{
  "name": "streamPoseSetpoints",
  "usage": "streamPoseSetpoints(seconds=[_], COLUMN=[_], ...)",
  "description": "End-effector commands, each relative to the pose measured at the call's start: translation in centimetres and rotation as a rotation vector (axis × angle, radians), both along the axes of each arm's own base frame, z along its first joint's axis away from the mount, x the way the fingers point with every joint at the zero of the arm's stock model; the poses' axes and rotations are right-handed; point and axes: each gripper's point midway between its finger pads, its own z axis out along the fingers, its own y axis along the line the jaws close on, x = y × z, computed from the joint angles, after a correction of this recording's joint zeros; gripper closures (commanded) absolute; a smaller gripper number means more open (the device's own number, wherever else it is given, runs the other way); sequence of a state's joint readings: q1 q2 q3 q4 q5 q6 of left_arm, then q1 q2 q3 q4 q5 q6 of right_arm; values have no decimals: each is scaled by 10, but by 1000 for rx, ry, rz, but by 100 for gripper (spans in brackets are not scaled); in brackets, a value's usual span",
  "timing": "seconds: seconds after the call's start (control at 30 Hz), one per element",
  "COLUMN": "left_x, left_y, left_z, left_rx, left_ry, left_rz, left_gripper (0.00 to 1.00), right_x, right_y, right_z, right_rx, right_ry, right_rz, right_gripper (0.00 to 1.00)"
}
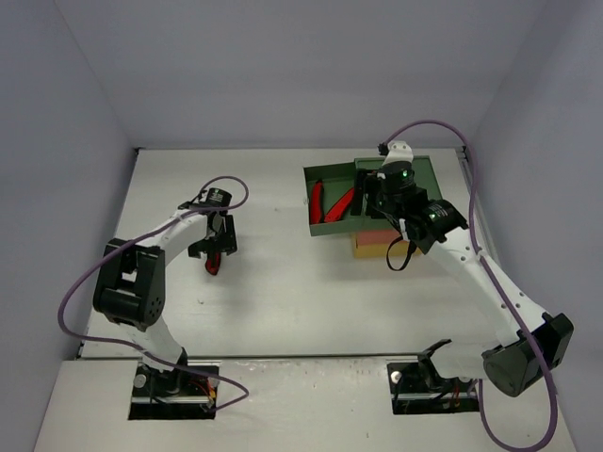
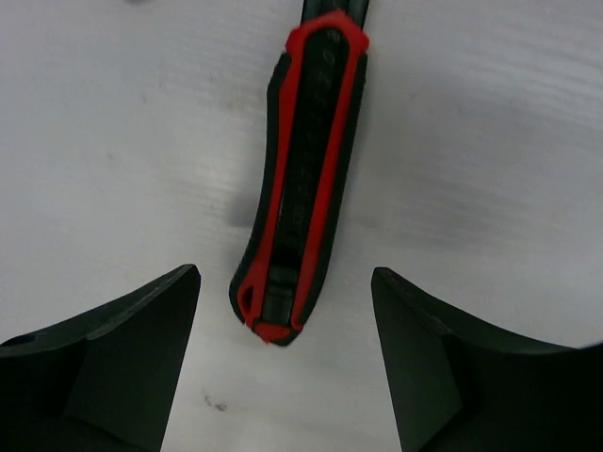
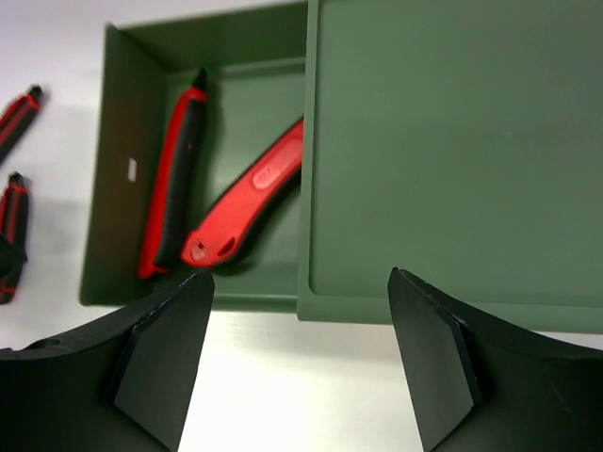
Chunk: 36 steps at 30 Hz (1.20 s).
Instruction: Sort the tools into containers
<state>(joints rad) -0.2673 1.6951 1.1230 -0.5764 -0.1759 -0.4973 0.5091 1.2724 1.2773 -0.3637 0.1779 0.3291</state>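
Note:
A red-and-black utility knife lies on the white table. My left gripper is open right over its near end, one finger on each side, not touching it. From above, the same knife shows as a red patch just below that gripper. The green top drawer is pulled out to the left. It holds a red-and-black tool and a red utility knife. My right gripper hangs open and empty above the front edge of the drawer unit.
Below the green layer, the red-orange and yellow layers show in the top view. Two more red-and-black tools lie on the table at the left edge of the right wrist view. White walls close in the table.

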Motion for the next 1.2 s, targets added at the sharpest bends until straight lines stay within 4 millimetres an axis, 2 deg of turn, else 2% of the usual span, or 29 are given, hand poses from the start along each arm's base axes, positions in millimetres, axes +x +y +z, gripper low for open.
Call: streamPoseSetpoints(seconds=[0.0,0.13,0.2,0.27,0.33,0.4,0.53,0.6,0.67,0.7,0.8,0.9,0.97,1.07,1.1,1.17], left_x=[40,49,51,52,52,52,55,56,57,53,48,50,53,64,71,76], left_y=[-2,0,2,-1,-5,-18,-56,-85,-110,-130,-182,-228,-260,-294,-305,-318], left_z=[12,-7,-14,-14,-9,13,92,151,198,236,304,343,360,361,349,344], left_rx=[-14,-36,-33,-52,-75,-149,-335,-451,-535,-592,-758,-906,-972,-982,-971,-977], left_ry=[-80,-43,-24,-23,-37,-89,-273,-397,-494,-568,-699,-759,-782,-766,-741,-726], left_rz=[-62,-72,-83,-89,-84,-73,-78,-95,-118,-156,-209,-244,-274,-309,-307,-303], left_gripper=[33,37,43,56,76,98,100,100,100,100,100,100,100,98,96,87], right_x=[-1,-4,-5,-6,-6,-8,-7,-8,-8,-9,-12,-13,-14,-17,-18,-20], right_y=[1,-6,-8,-9,-10,-11,-15,-16,-19,-21,-26,-31,-33,-36,-38,-40], right_z=[16,18,19,19,19,23,30,33,35,37,42,47,49,52,54,56], right_rx=[56,46,52,53,54,60,55,56,54,55,55,60,59,60,62,64], right_ry=[-57,-72,-76,-76,-78,-87,-108,-116,-124,-130,-147,-162,-168,-180,-186,-194], right_rz=[2,-21,-30,-37,-40,-45,-57,-58,-63,-69,-83,-96,-97,-104,-107,-111], right_gripper=[28,28,27,27,27,27,27,27,27,27,27,27,27,26,26,26])
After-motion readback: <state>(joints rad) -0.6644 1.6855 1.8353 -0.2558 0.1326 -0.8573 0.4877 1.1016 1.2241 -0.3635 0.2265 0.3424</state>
